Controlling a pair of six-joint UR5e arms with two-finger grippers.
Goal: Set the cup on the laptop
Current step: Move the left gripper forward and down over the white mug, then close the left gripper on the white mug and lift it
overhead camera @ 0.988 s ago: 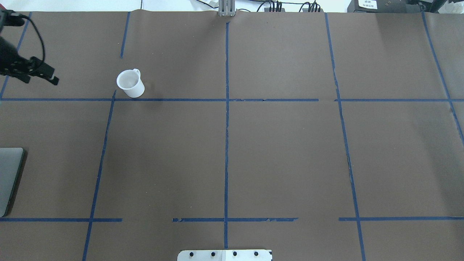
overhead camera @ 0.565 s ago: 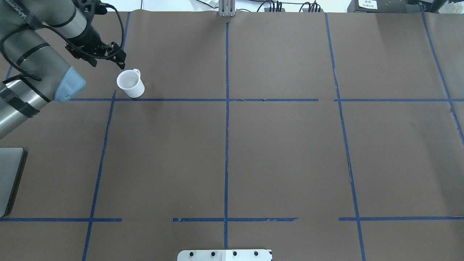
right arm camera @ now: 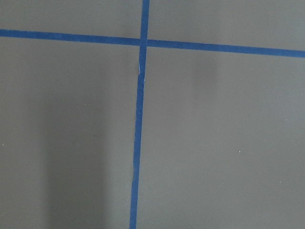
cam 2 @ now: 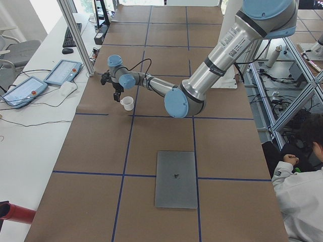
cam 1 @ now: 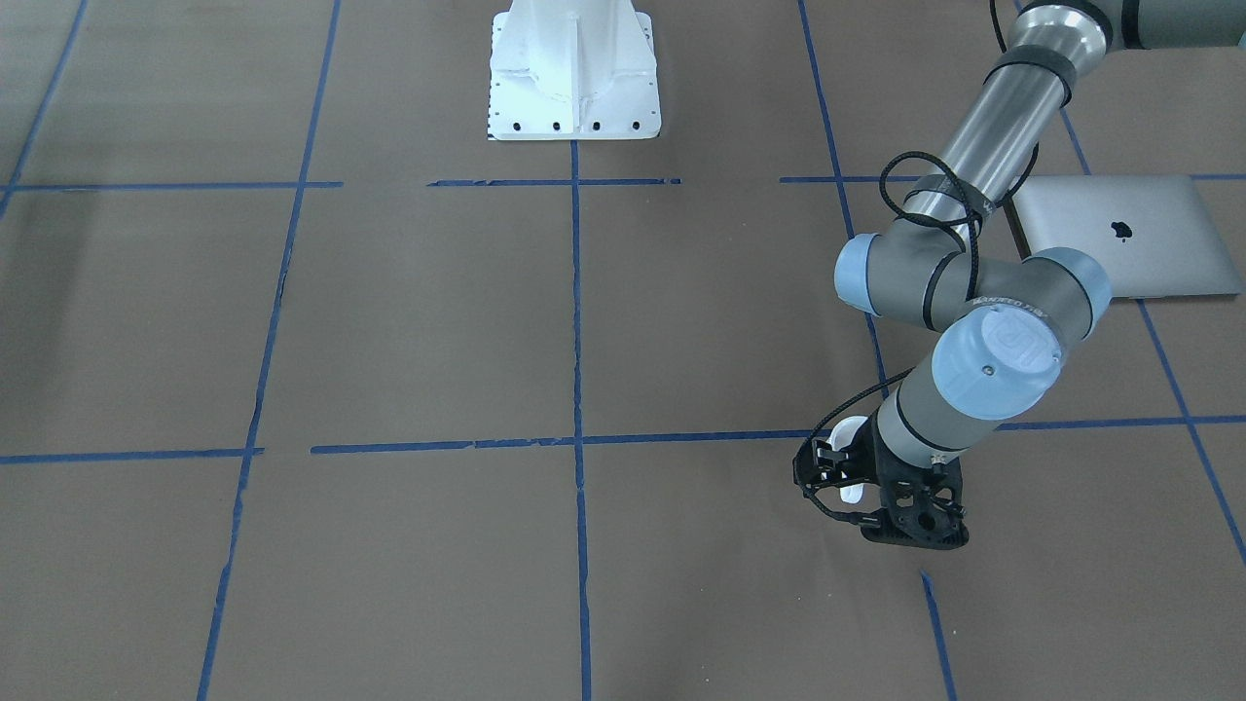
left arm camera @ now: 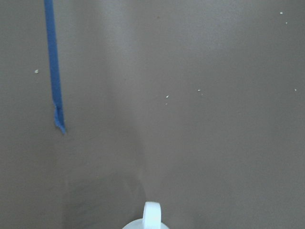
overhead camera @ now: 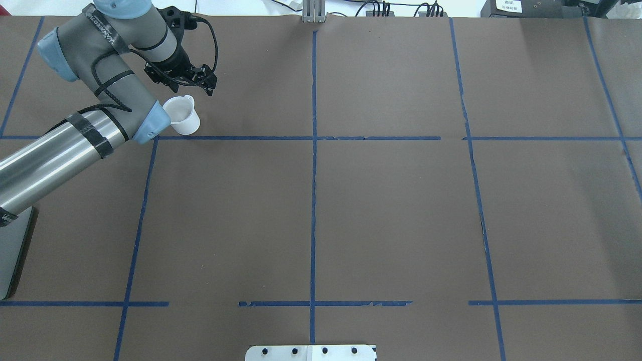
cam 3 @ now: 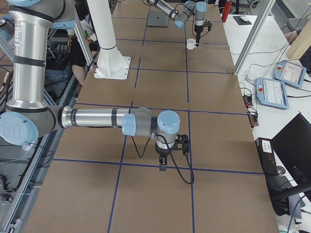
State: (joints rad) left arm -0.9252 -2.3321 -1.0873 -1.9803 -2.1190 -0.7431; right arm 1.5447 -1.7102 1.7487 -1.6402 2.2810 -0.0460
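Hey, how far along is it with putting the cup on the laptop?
Nothing is finished yet. The cup stands upright on the table, well apart from the laptop, whose closed lid is bare. In hand: the left claw hangs open just over the cup's handle side, not gripping it. Left to do: grasp the cup, lift it, carry it to the laptop and set it on the lid.

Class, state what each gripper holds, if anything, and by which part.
Nothing is held. The left gripper hangs open over the handle of the cup, which stands on the table. Nothing is near the right gripper.
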